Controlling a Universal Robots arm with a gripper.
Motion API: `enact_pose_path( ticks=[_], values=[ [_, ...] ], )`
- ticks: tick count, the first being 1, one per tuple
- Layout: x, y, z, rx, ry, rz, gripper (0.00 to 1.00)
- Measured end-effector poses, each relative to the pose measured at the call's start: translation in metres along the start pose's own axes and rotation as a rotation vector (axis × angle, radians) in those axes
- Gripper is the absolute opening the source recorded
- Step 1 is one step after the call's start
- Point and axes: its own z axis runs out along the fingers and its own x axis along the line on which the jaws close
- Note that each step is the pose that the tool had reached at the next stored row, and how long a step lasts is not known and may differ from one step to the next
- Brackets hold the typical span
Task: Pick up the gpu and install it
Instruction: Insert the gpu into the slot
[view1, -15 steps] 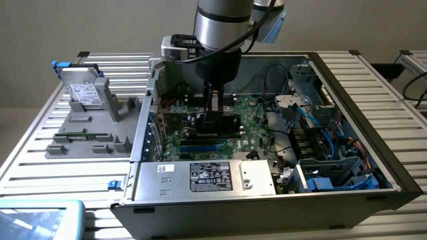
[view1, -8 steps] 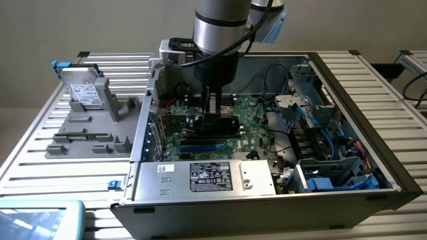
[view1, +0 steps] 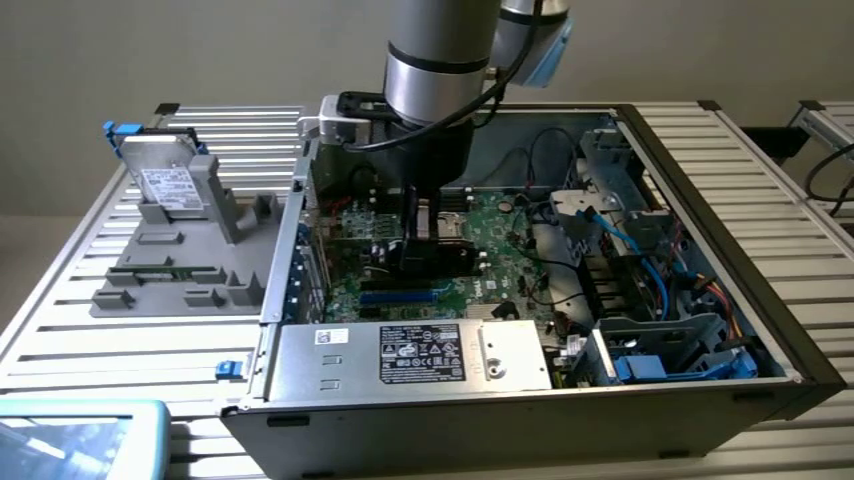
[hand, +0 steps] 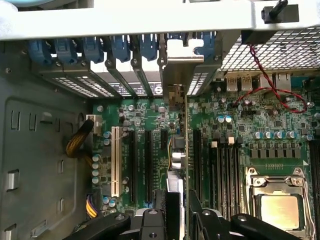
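Where the gripper (hand: 182, 210) reaches down inside the open computer case (view1: 534, 430), its two dark fingers (hand: 201, 216) are pinched on the gpu (hand: 185, 145) — the card stands on edge between them, upright over the green motherboard (hand: 240, 125), among the long black slots. Its silver bracket (hand: 175, 70) lies against the case's rear slot openings, beside the blue clips (hand: 120, 47). Whether the card is fully seated I cannot tell. Outside the case, toward the exterior view's left, a grey hard drive (view1: 167, 185) stands on a grey fixture (view1: 174, 270).

We see a silver, round arm (view1: 434, 60) with black bands, a black cable (view1: 507, 80), and a black gripper (hand: 180, 197) with silver screws (hand: 120, 217).
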Motion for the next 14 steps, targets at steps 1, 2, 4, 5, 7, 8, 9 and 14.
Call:
enact_pose_path(
  ticks=[1,2,4,5,7,8,9,14],
  values=[
    [-0.0001,-0.0001,0.0018,0.0,0.0,0.0,0.28],
    [-0.0002,-0.0002,0.0036,0.0,0.0001,0.0,0.28],
    [-0.0003,-0.0005,0.0068,0.0,0.0,0.0,0.28],
    [-0.0004,-0.0005,0.0081,0.0,0.0,0.0,0.28],
    [-0.0004,-0.0005,0.0091,-0.0001,0.0001,0.0,0.28],
    [-0.0004,-0.0005,0.0091,-0.0001,0.0003,0.0,0.28],
    [-0.0004,-0.0003,0.0091,0.0012,0.0002,0.0,0.28],
    [-0.002,0.0005,0.0095,0.0124,0.0092,0.001,0.28]
  ],
)
